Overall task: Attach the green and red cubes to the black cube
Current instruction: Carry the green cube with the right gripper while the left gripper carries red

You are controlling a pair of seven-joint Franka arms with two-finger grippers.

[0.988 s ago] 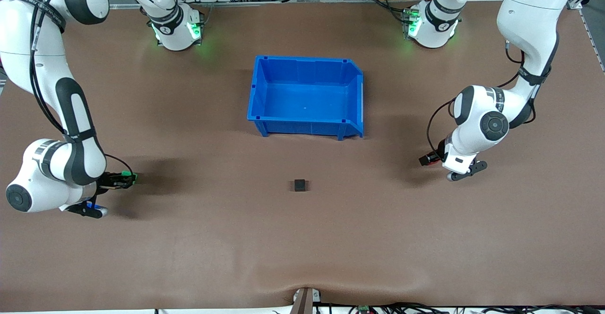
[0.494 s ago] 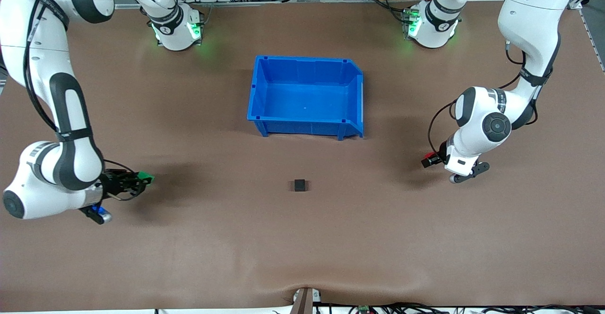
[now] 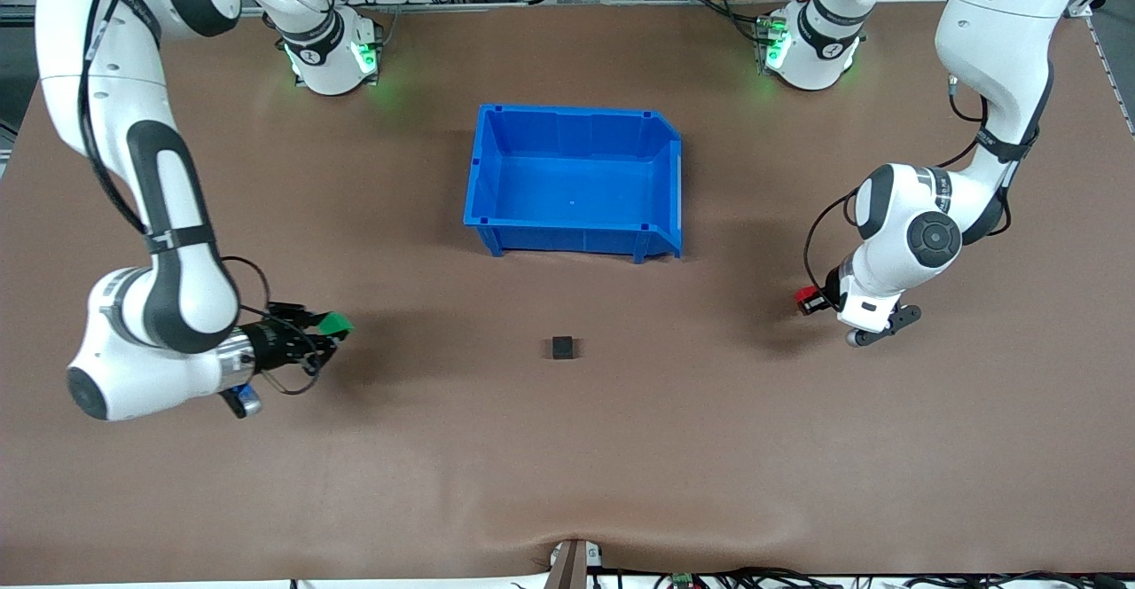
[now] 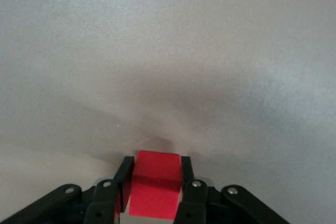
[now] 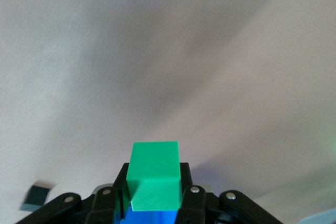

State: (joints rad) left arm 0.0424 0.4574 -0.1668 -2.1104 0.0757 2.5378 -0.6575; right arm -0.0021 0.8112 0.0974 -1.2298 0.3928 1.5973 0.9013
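Observation:
The black cube (image 3: 562, 347) sits on the brown table, nearer to the front camera than the blue bin; it also shows at the edge of the right wrist view (image 5: 38, 194). My right gripper (image 3: 330, 332) is shut on the green cube (image 3: 335, 324) and holds it above the table toward the right arm's end; the green cube fills the jaws in the right wrist view (image 5: 154, 179). My left gripper (image 3: 809, 300) is just closing on the red cube (image 3: 805, 294) on the table toward the left arm's end; it shows between the fingers in the left wrist view (image 4: 155, 187).
A blue bin (image 3: 489, 188) stands open in the middle of the table, farther from the front camera than the black cube. A small fixture (image 3: 572, 562) sits at the table's front edge.
My right gripper has carried the green cube toward the black cube. My left gripper at the red cube has shifted only slightly.

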